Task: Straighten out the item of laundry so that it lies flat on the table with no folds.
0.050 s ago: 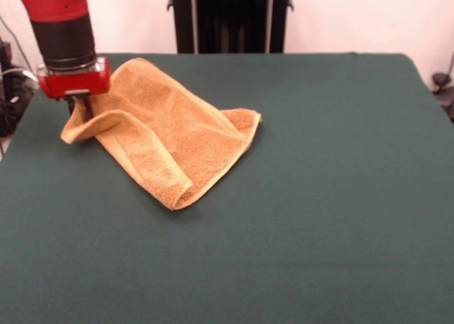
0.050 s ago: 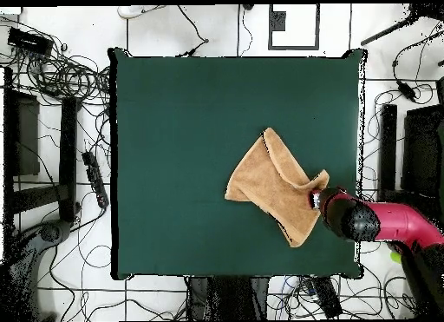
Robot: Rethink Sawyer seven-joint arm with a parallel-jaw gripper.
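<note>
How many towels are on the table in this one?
1. A single orange-tan towel lies folded over on the green table, its raised corner right at the gripper. Nothing suggests another underneath, though the folds hide some surface.

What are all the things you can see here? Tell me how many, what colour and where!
towel: one, orange-tan, crumpled and folded over itself, on the table near one side edge, one corner lifted at the tool.
table: one, dark green, fills most of the front view.
cables: many, black, on the white floor around the table in the overhead view.
black stand: one, behind the table's far edge.
arm: one, red and black, above the towel's edge.
tool: one, dark, at the towel's raised corner; grip unclear.
</note>
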